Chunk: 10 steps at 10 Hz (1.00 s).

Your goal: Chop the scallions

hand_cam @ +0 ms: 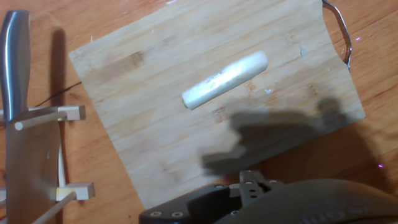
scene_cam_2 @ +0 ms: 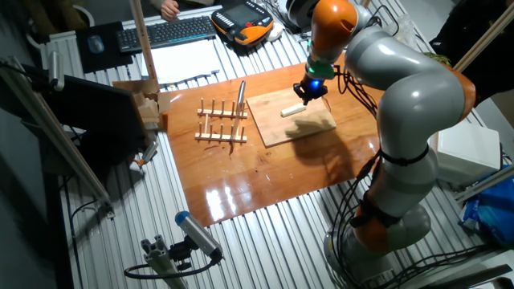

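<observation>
The slatted metal desk carries a glossy wooden panel, with a keyboard behind. On the board the scallion lies whole. The hand view shows a knife on the peg rack. The hand hovers above the board; I cannot tell its opening.
</observation>
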Tool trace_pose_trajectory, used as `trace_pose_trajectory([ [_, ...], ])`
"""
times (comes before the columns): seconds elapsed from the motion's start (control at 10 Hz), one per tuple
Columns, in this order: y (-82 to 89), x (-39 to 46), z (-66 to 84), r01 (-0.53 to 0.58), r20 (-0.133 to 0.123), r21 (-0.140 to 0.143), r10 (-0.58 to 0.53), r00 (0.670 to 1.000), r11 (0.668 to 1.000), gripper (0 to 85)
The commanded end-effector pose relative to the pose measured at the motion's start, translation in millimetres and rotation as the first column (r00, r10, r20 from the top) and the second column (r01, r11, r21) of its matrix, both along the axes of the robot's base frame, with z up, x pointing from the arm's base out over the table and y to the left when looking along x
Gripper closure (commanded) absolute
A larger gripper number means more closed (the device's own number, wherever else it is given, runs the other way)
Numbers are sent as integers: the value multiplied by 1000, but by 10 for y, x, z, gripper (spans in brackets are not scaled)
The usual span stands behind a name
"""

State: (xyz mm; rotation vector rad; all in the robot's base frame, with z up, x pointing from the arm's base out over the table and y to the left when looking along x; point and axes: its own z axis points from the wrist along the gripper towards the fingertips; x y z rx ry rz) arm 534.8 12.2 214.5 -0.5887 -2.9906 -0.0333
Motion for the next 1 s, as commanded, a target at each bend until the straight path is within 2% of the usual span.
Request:
trace_pose_trajectory([
  [0.0, -3, -1, -2, 3, -1, -3, -3, 1000, 1000, 850],
  [0.1, -3, -1, -2, 2, -1, -9, -2, 1000, 1000, 850],
  [0.3, -3, -1, -2, -9, 1, 9, 9, 1000, 1000, 850],
  [0.5, -3, -1, -2, -43, 28, 3, 43, 999, 999, 850],
  [0.6, -3, -1, -2, -63, 46, 9, 62, 997, 998, 850],
  [0.7, -3, -1, -2, -84, 51, 37, 82, 995, 996, 850],
  [0.8, -3, -1, -2, -100, 61, 48, 97, 993, 994, 850],
  [0.9, -3, -1, -2, -109, 67, 38, 107, 992, 993, 850],
])
